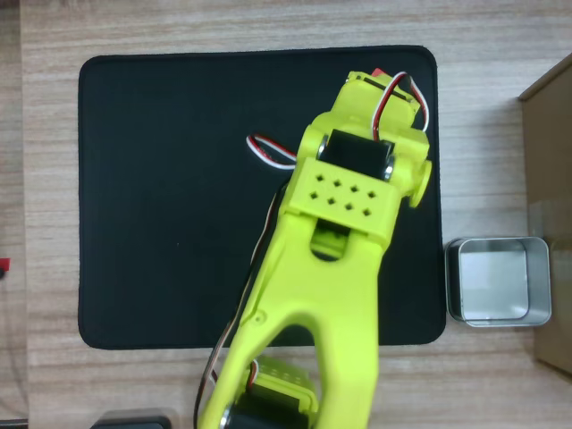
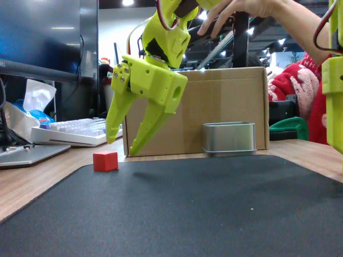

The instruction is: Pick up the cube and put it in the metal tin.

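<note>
Lime-green two-finger gripper hangs partly open above the small bright-red cube.

In the fixed view the cube sits on the black rectangular mat at its far edge, untouched, with the fingertips above it and just to its right. The shallow silvery square metal tin rests on the pale wooden worktop, just off the mat's lower right corner in the overhead view, before a brown cardboard box.
</note>
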Controlling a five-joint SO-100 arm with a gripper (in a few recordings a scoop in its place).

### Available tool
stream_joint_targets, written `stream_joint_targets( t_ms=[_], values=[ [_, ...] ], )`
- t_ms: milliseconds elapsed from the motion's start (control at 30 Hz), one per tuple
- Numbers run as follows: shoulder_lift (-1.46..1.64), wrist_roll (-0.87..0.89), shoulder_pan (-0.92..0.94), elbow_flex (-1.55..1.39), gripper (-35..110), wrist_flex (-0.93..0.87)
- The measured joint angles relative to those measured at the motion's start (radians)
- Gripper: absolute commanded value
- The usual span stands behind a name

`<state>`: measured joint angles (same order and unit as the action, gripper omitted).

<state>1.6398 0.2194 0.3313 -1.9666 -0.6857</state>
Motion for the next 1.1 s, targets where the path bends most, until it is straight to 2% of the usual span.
stream_joint_targets(
  t_ms=[267,533,633,933,1100],
  values=[
    [-0.192,0.034,0.017,0.236,18,-0.078],
    [-0.282,0.034,0.003,0.279,18,-0.078],
    [-0.282,0.034,0.006,0.281,18,-0.078],
    [-0.279,0.032,0.006,0.245,0,-0.041],
    [-0.132,0.011,-0.012,0.091,0,0.026]
  ],
)
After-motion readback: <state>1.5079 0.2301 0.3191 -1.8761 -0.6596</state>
